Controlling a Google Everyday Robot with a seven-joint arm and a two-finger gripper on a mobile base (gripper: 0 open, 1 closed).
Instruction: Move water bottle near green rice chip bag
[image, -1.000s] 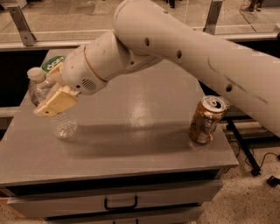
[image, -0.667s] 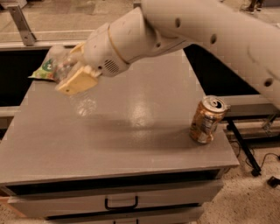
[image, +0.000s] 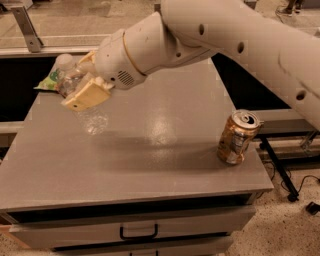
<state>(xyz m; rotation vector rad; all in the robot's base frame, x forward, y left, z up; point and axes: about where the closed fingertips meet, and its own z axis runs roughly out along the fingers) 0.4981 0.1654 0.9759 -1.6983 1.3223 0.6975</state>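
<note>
1. The gripper (image: 75, 83) is seen at the rear left of the bench (image: 165, 165), at the end of a thick white arm (image: 210, 35) that is reached in from the upper right.
2. The gripper is pinched on the water bottle (image: 94, 120); the bottle's middle is clamped between the tan fingers (image: 85, 96), with only the bottle's width left between them.
3. The water bottle is held tilted: its white cap is pointed up and to the left, and its clear ribbed base is angled down and to the right over the grey bench top. Whether the base is touching the surface cannot be told.
4. The green rice chip bag (image: 48, 82) is found at the bench's back left corner, largely hidden behind the bottle and gripper. The bottle's cap end is seen just beside it, overlapping it in view.
5. A gold drink can (image: 238, 137) is stood upright near the right edge, well apart from the gripper.
6. A drawer with a dark handle (image: 139, 233) is seen below the bench top.
</note>
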